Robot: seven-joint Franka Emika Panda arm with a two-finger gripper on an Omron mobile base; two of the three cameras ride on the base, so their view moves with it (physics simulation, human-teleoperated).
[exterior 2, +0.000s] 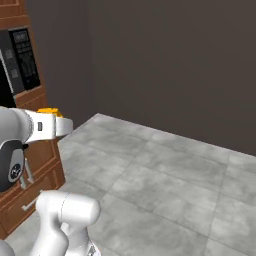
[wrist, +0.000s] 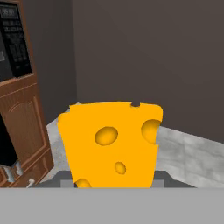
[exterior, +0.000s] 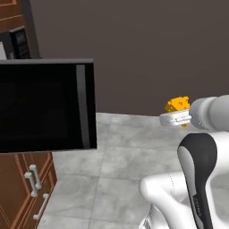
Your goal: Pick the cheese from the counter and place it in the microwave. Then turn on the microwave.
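- The gripper (exterior: 178, 117) was closed on the cheese (exterior: 177, 104), with its jaws partly apart to the width of the wedge.
- The cheese was an orange-yellow wedge with several round holes. It was held in the air above the grey tiled floor (exterior: 120, 156), clear of any surface.
- In the hand view, the cheese (wrist: 111, 144) stood upright between the gripper fingers, whose dark tips were mostly hidden behind its lower edge.
- In the right base view, a small orange part of the cheese (exterior 2: 49, 111) showed above the white gripper (exterior 2: 55, 126), near the brown wooden cabinets (exterior 2: 37, 160).
- The microwave door (exterior: 44, 105) stood open. In the left base view its dark glass panel faced the camera, with a grey vertical strip near its right edge.
- The microwave button panel (exterior 2: 24, 57) was set in the wooden cabinet front at the upper left of the right base view. The same panel (wrist: 15, 41) appeared at the upper left of the hand view.
- The cheese was well apart from the microwave, to the right of the open door in the left base view.
- Silver handles (exterior: 35, 178) were mounted on the cabinet fronts below the door.
- A dark wall (exterior: 156, 49) stood behind the scene.
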